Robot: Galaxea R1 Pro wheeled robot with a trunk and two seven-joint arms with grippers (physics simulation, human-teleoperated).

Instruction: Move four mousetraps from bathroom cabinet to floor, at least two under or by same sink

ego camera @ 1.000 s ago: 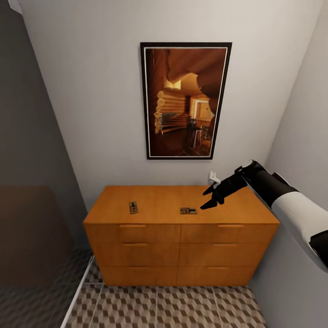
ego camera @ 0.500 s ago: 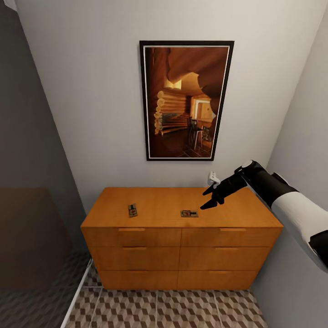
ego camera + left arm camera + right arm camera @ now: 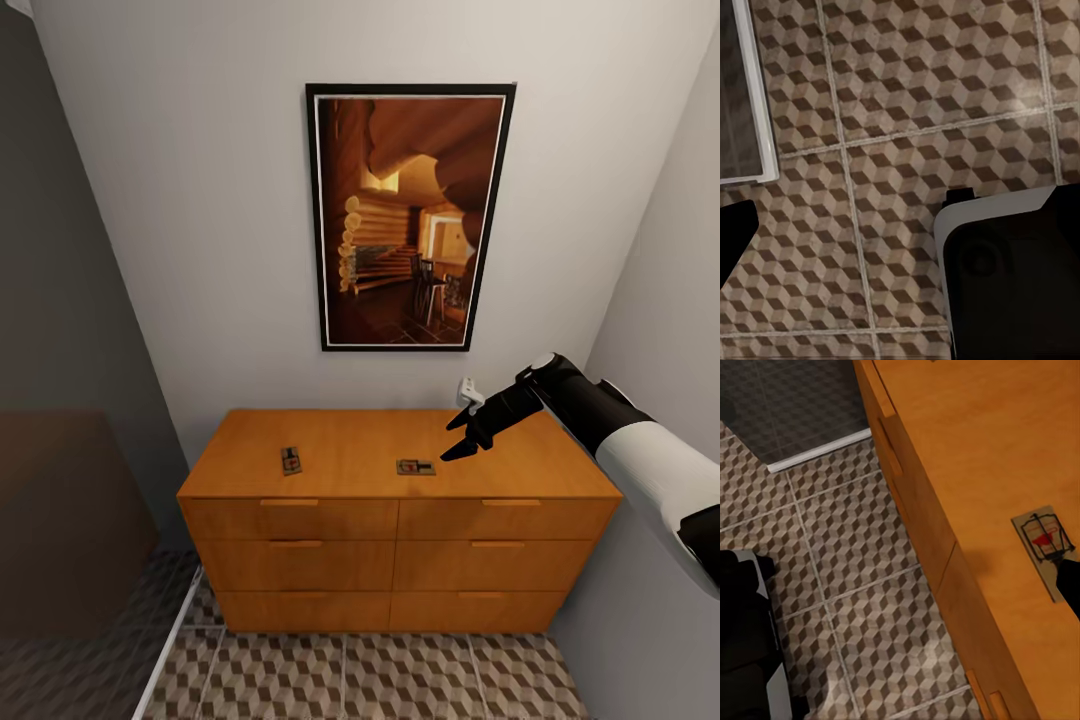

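Over the last second the head camera had drawn slightly nearer the cabinet (image 3: 398, 470) — nothing on it shifted. Two mousetraps lay on its top: one (image 3: 291, 460) toward the left, one (image 3: 414, 466) just beside the right gripper (image 3: 463, 437), which hovered in front of the cabinet, arm outstretched, fingers parted and empty.

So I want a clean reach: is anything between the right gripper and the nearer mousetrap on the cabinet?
Nothing visible. The right gripper hangs open in front of the cabinet, with bare wood between it and the nearer mousetrap.
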